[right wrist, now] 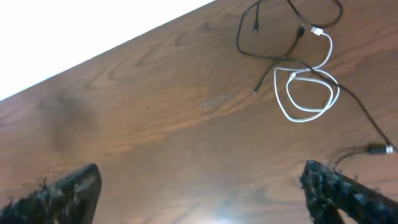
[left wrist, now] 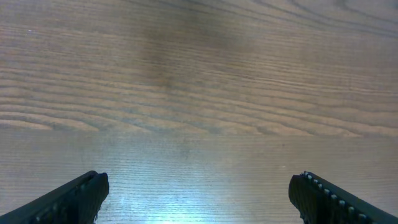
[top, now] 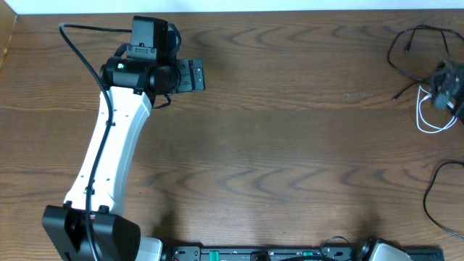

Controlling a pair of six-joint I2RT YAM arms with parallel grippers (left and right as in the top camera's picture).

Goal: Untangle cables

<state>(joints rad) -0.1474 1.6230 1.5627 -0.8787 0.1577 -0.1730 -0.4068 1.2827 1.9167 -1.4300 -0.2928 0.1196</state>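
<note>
The thin black cable (top: pixel 403 45) and the thin white cable (top: pixel 429 122) lie tangled together at the table's far right. In the right wrist view the black cable (right wrist: pixel 267 53) loops around and crosses the white cable (right wrist: pixel 308 94), which forms a small coil. My right gripper (right wrist: pixel 199 182) is open and empty, and the cables lie ahead of it to the right. A dark blurred shape (top: pixel 447 83) over the tangle hides part of it. My left gripper (top: pixel 196 75) is at the far left, well away from the cables. It is open and empty over bare wood (left wrist: pixel 199 185).
The wooden table's far edge (right wrist: pixel 112 50) meets a white background. A thicker black wire (top: pixel 433 196) curves along the right edge. The left arm (top: pixel 109 152) stretches from the front left corner. The arm bases (top: pixel 290 254) sit along the front edge.
</note>
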